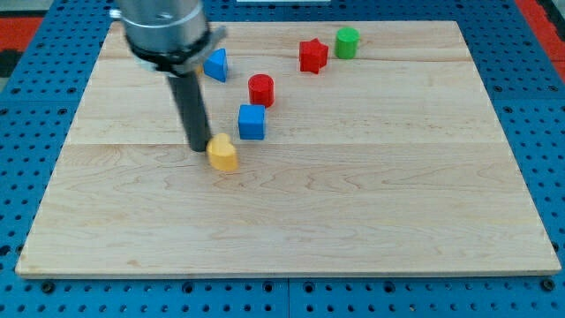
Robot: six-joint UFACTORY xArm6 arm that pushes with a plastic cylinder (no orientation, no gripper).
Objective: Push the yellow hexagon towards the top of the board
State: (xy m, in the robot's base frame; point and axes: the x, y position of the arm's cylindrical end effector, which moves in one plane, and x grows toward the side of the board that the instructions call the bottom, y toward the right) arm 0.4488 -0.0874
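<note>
The yellow heart (223, 153) lies on the wooden board (353, 194), left of centre. My tip (199, 147) rests on the board just to the view's left of the yellow heart, touching or nearly touching its left side. The dark rod rises from there to the arm's grey body at the view's top left. A blue cube (252, 122) sits close above and right of the heart.
A red cylinder (260, 89) stands above the blue cube. A blue triangular block (216, 64) lies near the arm's body. A red star (312, 56) and a green cylinder (347, 41) sit near the board's top edge.
</note>
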